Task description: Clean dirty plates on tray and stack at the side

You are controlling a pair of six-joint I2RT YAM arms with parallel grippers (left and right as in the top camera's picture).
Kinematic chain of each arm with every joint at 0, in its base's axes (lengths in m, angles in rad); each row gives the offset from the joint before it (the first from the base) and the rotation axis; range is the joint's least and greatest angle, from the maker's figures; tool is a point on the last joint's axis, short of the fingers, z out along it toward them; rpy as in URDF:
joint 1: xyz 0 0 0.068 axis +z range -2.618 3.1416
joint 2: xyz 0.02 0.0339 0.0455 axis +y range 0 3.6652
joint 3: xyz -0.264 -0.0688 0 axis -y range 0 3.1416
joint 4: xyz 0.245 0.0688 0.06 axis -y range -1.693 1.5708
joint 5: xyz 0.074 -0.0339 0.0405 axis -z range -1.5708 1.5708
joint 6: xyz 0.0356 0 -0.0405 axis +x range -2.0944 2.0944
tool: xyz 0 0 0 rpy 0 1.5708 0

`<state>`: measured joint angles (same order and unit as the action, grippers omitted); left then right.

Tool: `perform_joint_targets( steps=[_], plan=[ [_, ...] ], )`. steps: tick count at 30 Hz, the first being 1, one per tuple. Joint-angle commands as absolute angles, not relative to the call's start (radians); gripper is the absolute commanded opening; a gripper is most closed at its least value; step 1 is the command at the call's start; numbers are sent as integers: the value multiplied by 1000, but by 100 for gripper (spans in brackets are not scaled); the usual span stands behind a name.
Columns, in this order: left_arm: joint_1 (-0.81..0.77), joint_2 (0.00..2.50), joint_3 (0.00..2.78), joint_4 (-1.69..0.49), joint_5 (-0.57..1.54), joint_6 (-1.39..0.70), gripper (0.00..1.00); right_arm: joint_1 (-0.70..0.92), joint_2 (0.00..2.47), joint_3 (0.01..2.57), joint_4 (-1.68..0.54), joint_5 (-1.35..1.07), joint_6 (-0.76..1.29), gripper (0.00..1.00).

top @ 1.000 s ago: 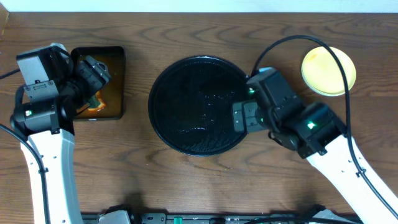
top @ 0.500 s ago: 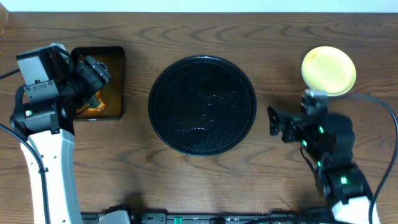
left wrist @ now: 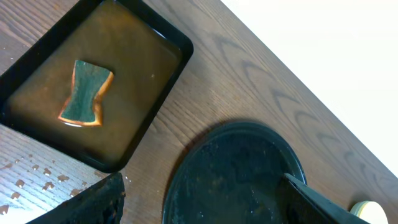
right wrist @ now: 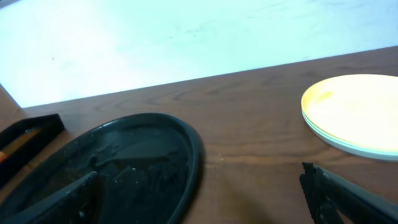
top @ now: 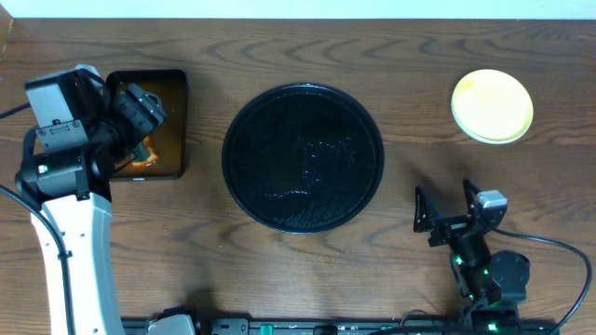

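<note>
The plates (top: pixel 492 105) sit stacked at the back right of the table, the pale yellow one on top; the stack also shows in the right wrist view (right wrist: pixel 357 112). The round black tray (top: pixel 303 156) in the middle holds no plates and shows wet smears. My right gripper (top: pixel 445 207) is open and empty near the front right, pulled back from the tray (right wrist: pixel 124 162). My left gripper (left wrist: pixel 205 208) is open and empty above the table, between the small rectangular tray and the round tray (left wrist: pixel 236 168).
A small rectangular black tray (top: pixel 172 88) of brown liquid stands at the back left, with a green-and-orange sponge (left wrist: pixel 86 93) lying in it. Water drops spot the wood beside it. A pale wall runs along the table's far edge.
My right arm has drawn back from the round tray's right edge to the front right of the table. The left arm has not moved.
</note>
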<state>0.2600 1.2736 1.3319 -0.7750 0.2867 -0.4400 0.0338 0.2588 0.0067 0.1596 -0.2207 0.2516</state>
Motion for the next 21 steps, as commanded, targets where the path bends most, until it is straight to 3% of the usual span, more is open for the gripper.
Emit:
perform_joint_targets(
  steps=[1,9,21],
  plan=[
    [263,1275,1332,-774,295,-430,78,6,199,6,166,-194,218,99],
    [263,1275,1332,-774,295,-430,78,1,25,6,-78,-72,152,99],
    [263,1275,1332,-774,295,-430,79,-21,5,6,-78,-27,-37,99]
  ],
)
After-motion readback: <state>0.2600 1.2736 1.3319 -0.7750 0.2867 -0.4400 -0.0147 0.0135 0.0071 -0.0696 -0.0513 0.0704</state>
